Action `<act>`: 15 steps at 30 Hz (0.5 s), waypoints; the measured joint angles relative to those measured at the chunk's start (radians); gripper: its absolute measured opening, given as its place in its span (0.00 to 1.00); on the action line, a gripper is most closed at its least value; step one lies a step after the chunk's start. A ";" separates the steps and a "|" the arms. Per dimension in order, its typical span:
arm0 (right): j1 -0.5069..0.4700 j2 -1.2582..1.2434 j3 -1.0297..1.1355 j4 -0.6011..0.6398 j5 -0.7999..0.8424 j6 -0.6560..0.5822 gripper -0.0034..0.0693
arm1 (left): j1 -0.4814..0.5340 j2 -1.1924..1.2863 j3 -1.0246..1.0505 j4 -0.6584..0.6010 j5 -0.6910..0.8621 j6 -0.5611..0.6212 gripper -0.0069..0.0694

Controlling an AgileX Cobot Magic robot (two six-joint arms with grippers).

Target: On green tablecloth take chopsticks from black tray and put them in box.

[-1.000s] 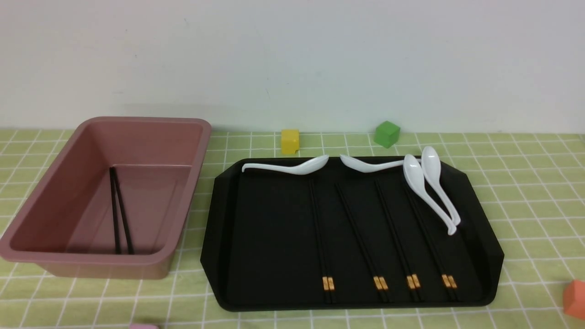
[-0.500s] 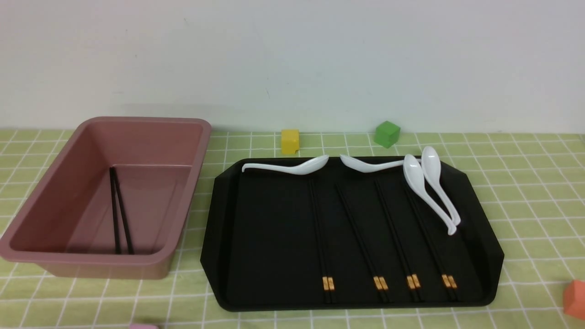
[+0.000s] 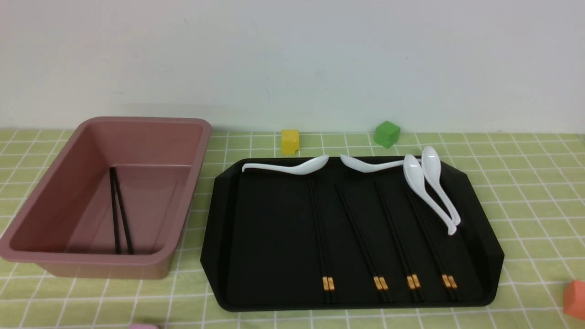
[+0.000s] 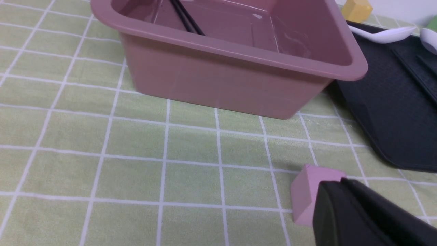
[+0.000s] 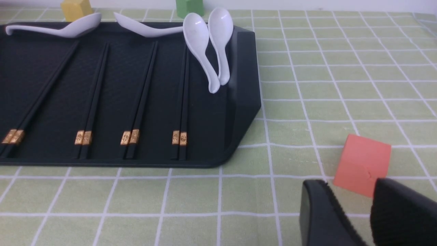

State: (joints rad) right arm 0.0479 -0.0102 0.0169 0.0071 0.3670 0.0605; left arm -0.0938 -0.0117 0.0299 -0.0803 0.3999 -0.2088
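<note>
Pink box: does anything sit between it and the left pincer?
Yes: a small pink cube lies on the green tablecloth just in front of the left pincer, toward the box. Past it, only bare cloth.

Pink box, black tray, white-gridded green tablecloth

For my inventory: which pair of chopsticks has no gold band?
The chopsticks lying in the box; the four pairs on the black tray all have gold bands.
</note>
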 joint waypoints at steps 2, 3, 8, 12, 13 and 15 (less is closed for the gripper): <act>0.000 0.000 0.000 0.000 0.000 0.000 0.38 | 0.000 0.000 0.000 0.000 0.000 0.000 0.11; 0.000 0.000 0.000 0.000 0.000 0.000 0.38 | 0.000 0.000 0.000 0.000 0.000 -0.001 0.11; 0.000 0.000 0.000 0.000 0.000 0.000 0.38 | 0.000 0.000 0.000 0.000 0.000 -0.001 0.11; 0.000 0.000 0.000 0.000 0.000 0.000 0.38 | 0.000 0.000 0.000 0.000 0.000 -0.001 0.12; 0.000 0.000 0.000 0.000 0.000 0.000 0.38 | 0.000 0.000 0.000 0.000 0.000 -0.001 0.12; 0.000 0.000 0.000 0.000 0.000 0.000 0.38 | 0.000 0.000 0.000 0.000 0.000 -0.001 0.12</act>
State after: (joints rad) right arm 0.0479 -0.0102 0.0169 0.0071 0.3670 0.0605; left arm -0.0938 -0.0117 0.0299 -0.0803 0.3999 -0.2096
